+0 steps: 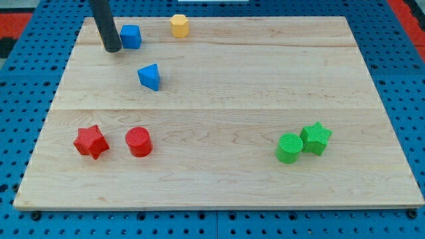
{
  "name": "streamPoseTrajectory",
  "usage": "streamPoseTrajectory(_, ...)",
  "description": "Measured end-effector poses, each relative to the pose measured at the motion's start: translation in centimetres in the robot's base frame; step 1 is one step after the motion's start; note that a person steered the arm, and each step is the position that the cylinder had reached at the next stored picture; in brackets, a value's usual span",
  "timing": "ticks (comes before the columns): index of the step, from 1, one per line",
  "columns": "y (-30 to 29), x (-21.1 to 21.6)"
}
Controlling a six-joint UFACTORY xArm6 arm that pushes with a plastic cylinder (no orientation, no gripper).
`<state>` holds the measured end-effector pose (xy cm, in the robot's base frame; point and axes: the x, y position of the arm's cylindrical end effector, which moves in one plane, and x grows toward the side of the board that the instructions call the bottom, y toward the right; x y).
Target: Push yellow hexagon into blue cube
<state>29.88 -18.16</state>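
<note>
Camera view shows the yellow hexagon (179, 25) at the top of the board (265, 86), near the blue cube (131, 36) on its left; my tip (112, 48), a bare rod holding nothing, sits just left of the cube, so it should go around to the hexagon's right side and push left slowly

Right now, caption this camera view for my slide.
My tip rests just left of the blue cube, with the yellow hexagon apart to the cube's right.
</note>
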Motion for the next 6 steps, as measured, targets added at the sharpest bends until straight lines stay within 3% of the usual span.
streamPoseTrajectory(1, 6.2, 0.1)
streamPoseTrajectory(5, -1.2, -1.6)
streamPoseTrajectory(6, 6.9, -1.9)
